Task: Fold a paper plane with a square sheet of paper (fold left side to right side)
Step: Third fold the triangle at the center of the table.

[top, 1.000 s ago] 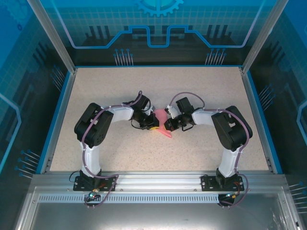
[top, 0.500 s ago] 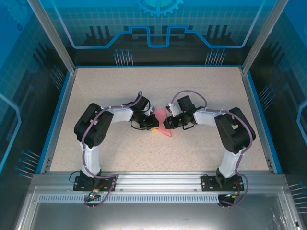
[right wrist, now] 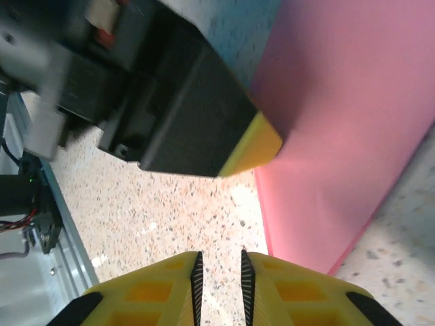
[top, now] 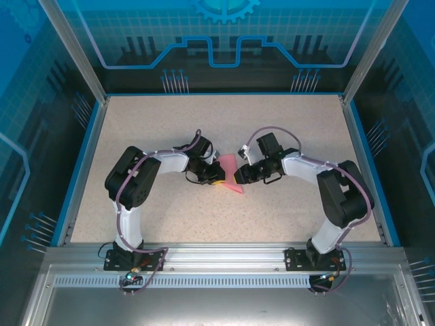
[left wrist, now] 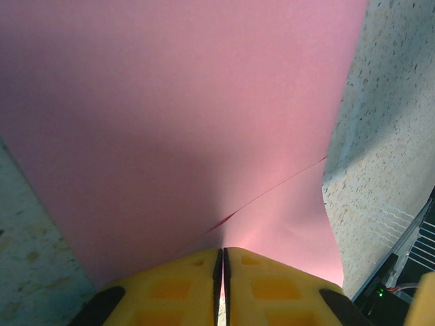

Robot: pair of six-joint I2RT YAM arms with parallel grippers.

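As seen from above, the speckled beige table (top: 285,129) is bordered by a blue rim, and both arms are bent inward over its middle. The left arm (top: 132,178) and the right arm (top: 340,193) are brought nearly nose to nose there.

Between them the pink sheet of paper (top: 230,170) is found, lying at mid-table with a pointed outline whose tip is directed toward the near edge. In the left wrist view the sheet (left wrist: 170,102) is shown as a broad pink face crossed by one thin crease line that runs down toward the fingertips. In the right wrist view its edge (right wrist: 353,102) is seen resting on the table.

The left gripper (top: 217,178) is set against the sheet's left side. Its yellow fingers (left wrist: 272,282) are pressed together with barely a slit between them, and their tips are met by the paper; whether paper is pinched inside cannot be told. The same yellow tip (right wrist: 251,146) is seen touching the sheet's edge.

The right gripper (top: 239,178) is held just beside the sheet's right side. Its fingers (right wrist: 285,278) are parted by a narrow gap, and nothing is grasped: only bare table is seen between them.
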